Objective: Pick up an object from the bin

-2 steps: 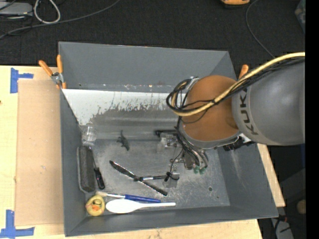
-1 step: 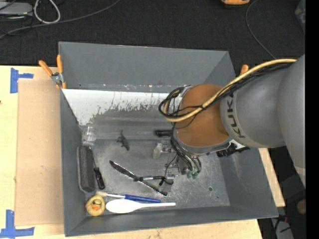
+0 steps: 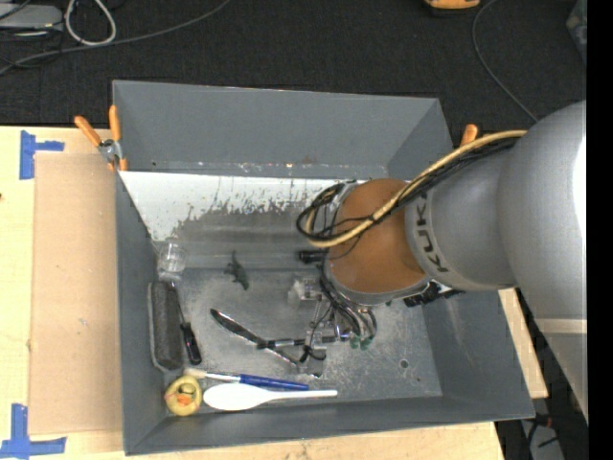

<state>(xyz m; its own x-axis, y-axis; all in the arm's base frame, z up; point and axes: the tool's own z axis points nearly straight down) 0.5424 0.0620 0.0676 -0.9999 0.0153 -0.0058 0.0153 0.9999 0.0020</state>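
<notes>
My gripper [image 3: 319, 345] hangs low under the orange wrist cover, right of the bin's middle. Its tip is at the right end of a thin black pair of tongs [image 3: 247, 333] that lies slanted on the bin floor; whether it grips them is hidden. A small clear plastic piece [image 3: 305, 293] lies just left of the gripper body. In front, along the near wall, lies a white spoon [image 3: 251, 397] beside a blue pen-like stick [image 3: 271, 383].
A yellow tape measure [image 3: 182, 396] sits in the front left corner. A long grey and black tool [image 3: 166, 326] lies along the left wall, a clear cup [image 3: 170, 257] above it. A small dark piece [image 3: 237, 273] lies mid-left. The arm covers the bin's right side.
</notes>
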